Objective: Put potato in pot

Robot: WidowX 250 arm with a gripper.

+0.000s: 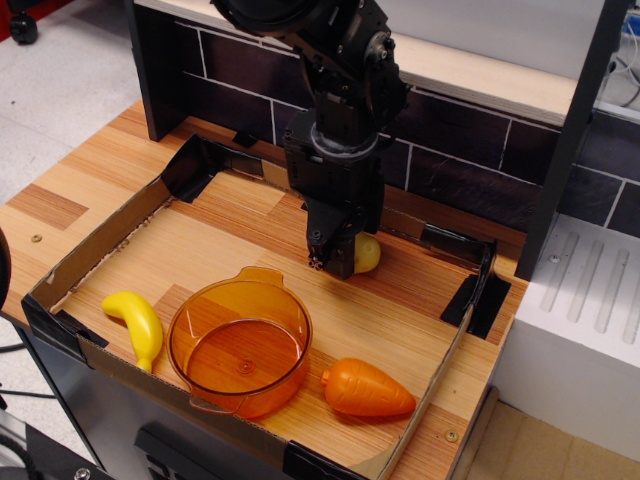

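The pale yellow potato [367, 254] shows only on its right side, sticking out from behind the black gripper [335, 262] at the back middle of the cardboard tray. The jaws stand around the potato and look closed on it, low over the wooden floor. The far finger is hidden. The translucent orange pot [240, 342] stands empty at the tray's front, down and to the left of the gripper, and apart from it.
A yellow banana [138, 326] lies left of the pot. An orange carrot [367, 389] lies right of it. Low cardboard walls [95, 240] ring the tray. A dark brick-pattern back wall [450, 140] and a shelf post [570, 140] stand behind.
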